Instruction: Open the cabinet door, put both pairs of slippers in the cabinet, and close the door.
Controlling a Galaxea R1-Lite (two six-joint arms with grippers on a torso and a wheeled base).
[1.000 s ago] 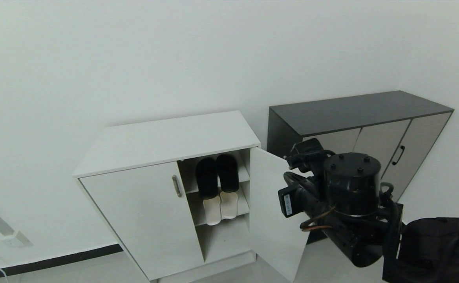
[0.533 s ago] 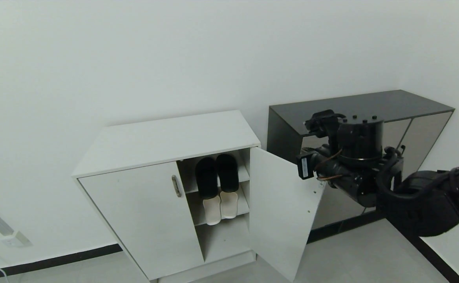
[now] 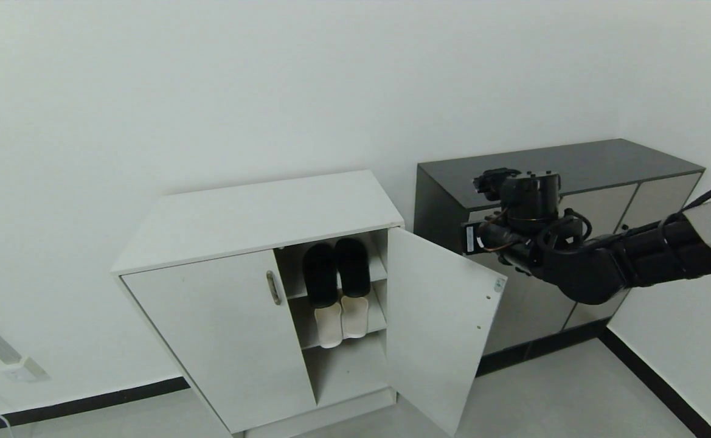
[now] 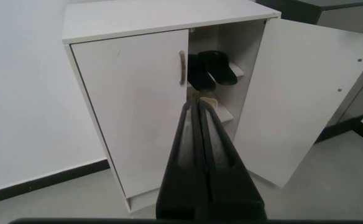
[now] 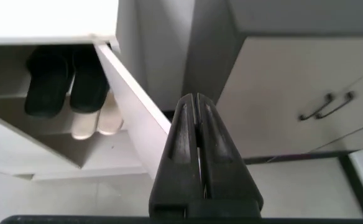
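The white cabinet [image 3: 258, 213] has its right door [image 3: 434, 316] swung open and its left door [image 3: 221, 328] closed. Inside, a black pair of slippers [image 3: 337, 271] lies on the upper shelf and a cream pair [image 3: 343, 316] on the shelf below. My right arm [image 3: 531, 243] is stretched out just beyond the open door's outer top corner. The right gripper [image 5: 197, 102] is shut on nothing and hangs above the door [image 5: 132, 106]. The left gripper [image 4: 197, 109] is shut and empty, in front of the cabinet, facing the black slippers [image 4: 212, 65].
A dark cabinet [image 3: 550, 167] with grey doors stands against the wall right of the white one, close behind my right arm. Grey floor [image 3: 544, 401] lies open in front of both cabinets. A cable and a wall socket [image 3: 24, 368] are at the far left.
My right arm has moved from in front of the open door and stretched away to beside the door's outer top corner. The door and slippers have not moved.
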